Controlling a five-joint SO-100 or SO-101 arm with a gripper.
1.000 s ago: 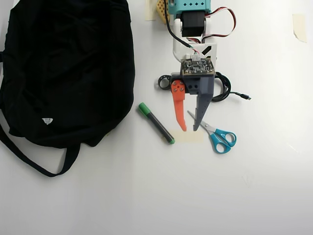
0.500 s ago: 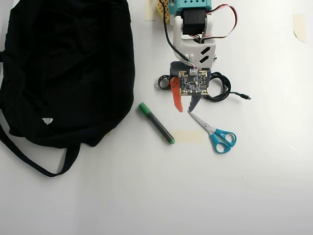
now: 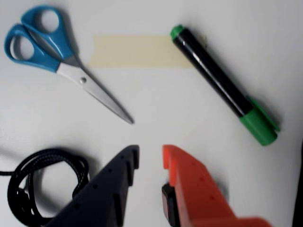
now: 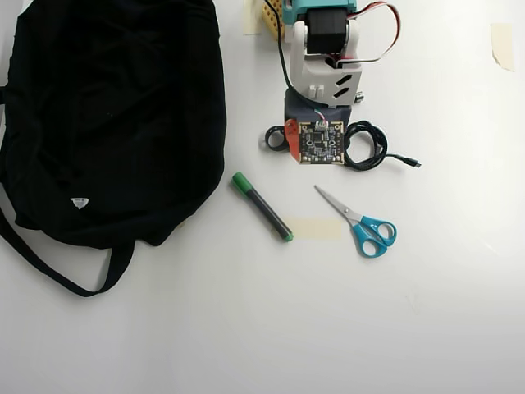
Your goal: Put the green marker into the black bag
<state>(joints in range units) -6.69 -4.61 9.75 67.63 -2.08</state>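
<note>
The green marker (image 4: 261, 206) lies flat on the white table, just right of the black bag (image 4: 115, 115), green cap toward the bag. In the wrist view the marker (image 3: 222, 85) lies diagonally at upper right, its small green end on a tape strip (image 3: 137, 51). My gripper (image 3: 150, 153) enters from the bottom edge, dark finger left and orange finger (image 3: 189, 184) right. It is nearly shut with a narrow gap, holds nothing, and hovers short of the marker. From overhead the wrist board (image 4: 317, 144) covers most of the gripper.
Blue-handled scissors (image 4: 361, 223) lie right of the tape strip (image 4: 316, 228). A coiled black cable (image 4: 365, 146) sits beside the wrist. The bag's strap (image 4: 49, 271) loops out at lower left. A tape scrap (image 4: 502, 45) is stuck at the far upper right.
The arm has drawn back toward its base. The fingers, which reached out over the tape and scissor tips, now point down near the cable. Marker, bag and scissors have not moved.
</note>
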